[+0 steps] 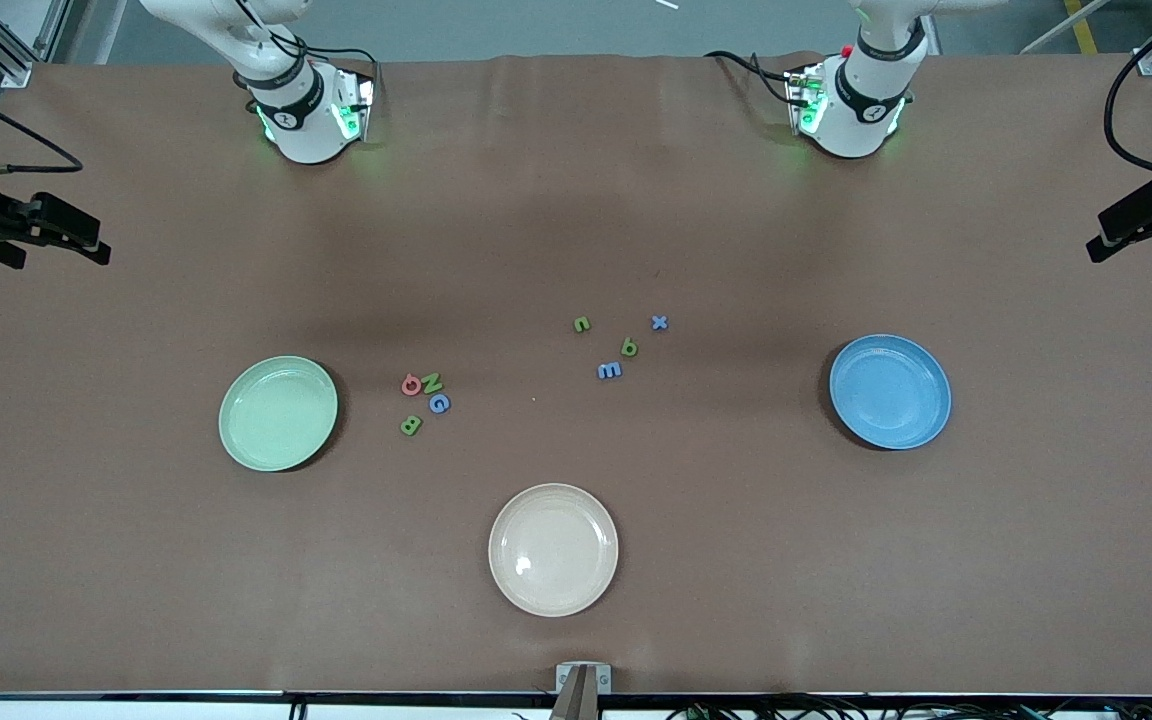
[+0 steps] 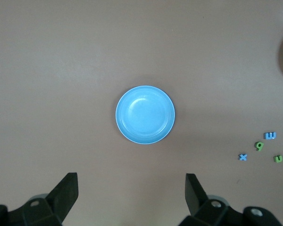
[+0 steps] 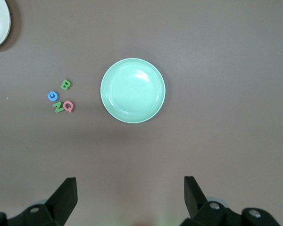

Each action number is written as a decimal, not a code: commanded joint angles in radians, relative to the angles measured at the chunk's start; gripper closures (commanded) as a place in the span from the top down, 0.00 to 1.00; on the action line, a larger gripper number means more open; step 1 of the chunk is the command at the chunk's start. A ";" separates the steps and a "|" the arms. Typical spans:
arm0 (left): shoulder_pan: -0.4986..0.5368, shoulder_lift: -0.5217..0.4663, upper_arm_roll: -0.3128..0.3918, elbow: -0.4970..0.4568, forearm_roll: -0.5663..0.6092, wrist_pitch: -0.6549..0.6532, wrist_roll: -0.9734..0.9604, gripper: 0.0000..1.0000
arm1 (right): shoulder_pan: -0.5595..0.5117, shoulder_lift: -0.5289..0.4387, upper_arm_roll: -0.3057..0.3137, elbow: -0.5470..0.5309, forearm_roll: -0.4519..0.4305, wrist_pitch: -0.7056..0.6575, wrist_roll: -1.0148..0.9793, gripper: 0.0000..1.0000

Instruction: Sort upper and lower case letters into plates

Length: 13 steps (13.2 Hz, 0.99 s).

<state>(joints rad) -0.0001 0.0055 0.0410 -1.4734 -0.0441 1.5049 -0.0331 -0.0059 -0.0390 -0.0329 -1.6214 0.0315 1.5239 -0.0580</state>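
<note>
The mint green plate (image 1: 278,412) lies toward the right arm's end, the blue plate (image 1: 889,391) toward the left arm's end; both are empty. Upper case letters Q (image 1: 411,384), N (image 1: 432,381), G (image 1: 439,403) and B (image 1: 411,425) lie beside the green plate. Lower case n (image 1: 582,324), x (image 1: 659,322), a green letter (image 1: 629,347) and m (image 1: 609,370) lie mid-table. My left gripper (image 2: 131,188) is open, empty, high over the table by the blue plate (image 2: 145,114). My right gripper (image 3: 130,190) is open, empty, high by the green plate (image 3: 132,90).
A cream-beige plate (image 1: 553,549) lies empty, nearer the front camera than the letters. My black grippers are held over the table's two ends (image 1: 26,230) (image 1: 1151,215). The arm bases (image 1: 306,110) (image 1: 851,100) stand along the back edge.
</note>
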 commanded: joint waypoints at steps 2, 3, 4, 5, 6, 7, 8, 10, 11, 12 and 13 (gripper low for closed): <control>0.002 -0.001 0.002 0.018 0.000 -0.022 0.016 1.00 | -0.002 -0.042 0.008 -0.046 -0.024 0.022 -0.005 1.00; 0.002 -0.001 0.002 0.018 0.000 -0.022 0.016 1.00 | -0.002 -0.054 0.008 -0.063 -0.025 0.025 -0.003 1.00; 0.003 -0.001 0.002 0.018 0.000 -0.022 0.016 1.00 | -0.002 -0.074 0.008 -0.086 -0.024 0.045 -0.003 1.00; 0.002 -0.001 0.002 0.018 0.000 -0.022 0.016 1.00 | -0.003 -0.085 0.008 -0.103 -0.024 0.053 -0.003 1.00; 0.002 0.001 0.002 0.018 -0.002 -0.022 0.016 1.00 | -0.003 -0.084 0.008 -0.103 -0.024 0.053 -0.002 1.00; 0.003 -0.001 0.002 0.018 -0.002 -0.023 0.016 1.00 | -0.003 -0.082 0.008 -0.100 -0.022 0.052 -0.002 1.00; 0.002 0.001 0.000 0.018 -0.008 -0.023 0.006 1.00 | -0.003 -0.081 0.008 -0.098 -0.019 0.052 -0.002 1.00; -0.009 0.007 -0.009 0.009 -0.017 -0.029 -0.005 1.00 | -0.003 -0.078 0.008 -0.087 -0.015 0.044 0.000 1.00; -0.020 0.016 -0.019 0.007 -0.017 -0.037 -0.016 1.00 | -0.003 -0.075 0.008 -0.078 -0.015 0.038 0.001 1.00; -0.034 0.025 -0.051 -0.005 -0.017 -0.038 -0.037 1.00 | -0.005 -0.073 0.007 -0.071 -0.015 0.038 0.003 1.00; -0.040 0.043 -0.084 -0.007 -0.017 -0.038 -0.068 1.00 | -0.003 -0.071 0.007 -0.063 -0.015 0.038 0.001 1.00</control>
<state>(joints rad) -0.0189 0.0179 0.0003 -1.4831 -0.0483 1.4791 -0.0536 -0.0052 -0.0852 -0.0305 -1.6743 0.0188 1.5570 -0.0580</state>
